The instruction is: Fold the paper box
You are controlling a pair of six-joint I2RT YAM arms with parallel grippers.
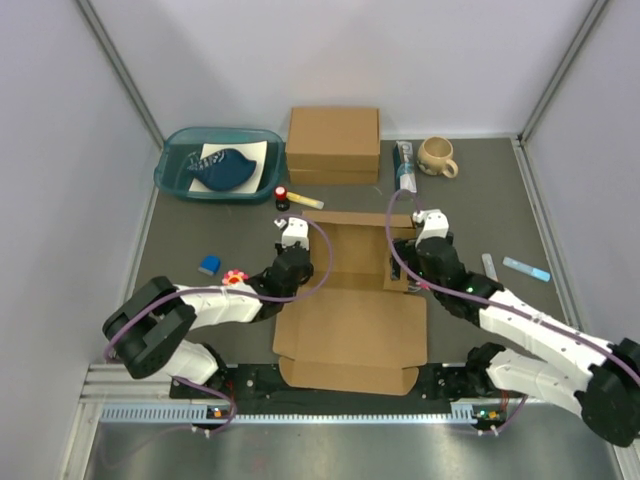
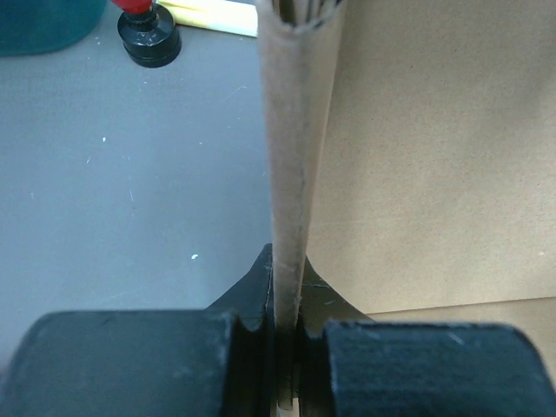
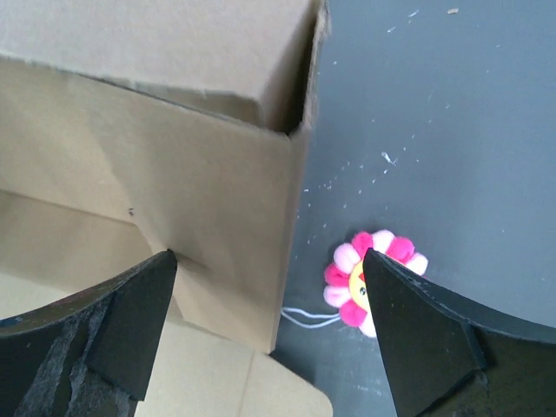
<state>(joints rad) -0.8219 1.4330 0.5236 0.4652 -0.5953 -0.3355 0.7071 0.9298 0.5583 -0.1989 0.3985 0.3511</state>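
The gray table (image 1: 190, 235) carries everything, and the paper box (image 1: 350, 330) lies open in its middle, between the two arms. Its wide front panel and flap lie flat toward the arm bases, and the far half has its side walls standing up. Behind it, at the back wall, sits a thicker closed cardboard box (image 1: 333, 140). A teal tray (image 1: 172, 182) holding something dark blue stands to that box's left.

The left gripper (image 2: 287, 291) is clenched on the paper box's left side wall. The wall stands upright, and the wrist view shows it edge-on, running straight up from the pinch. The right gripper (image 3: 269, 258) is at the box's right side with its fingers (image 3: 130, 321) spread wide and holding nothing (whether they brush the cardboard cannot be told).

A tan mug (image 1: 437, 155) stands at the far right. A small red-capped black bottle (image 2: 148, 35) and a yellow marker (image 1: 305, 201) lie just beyond the box's far left corner. A pink flower toy (image 3: 372, 280) and a blue block (image 1: 209, 264) rest to the left of the box.
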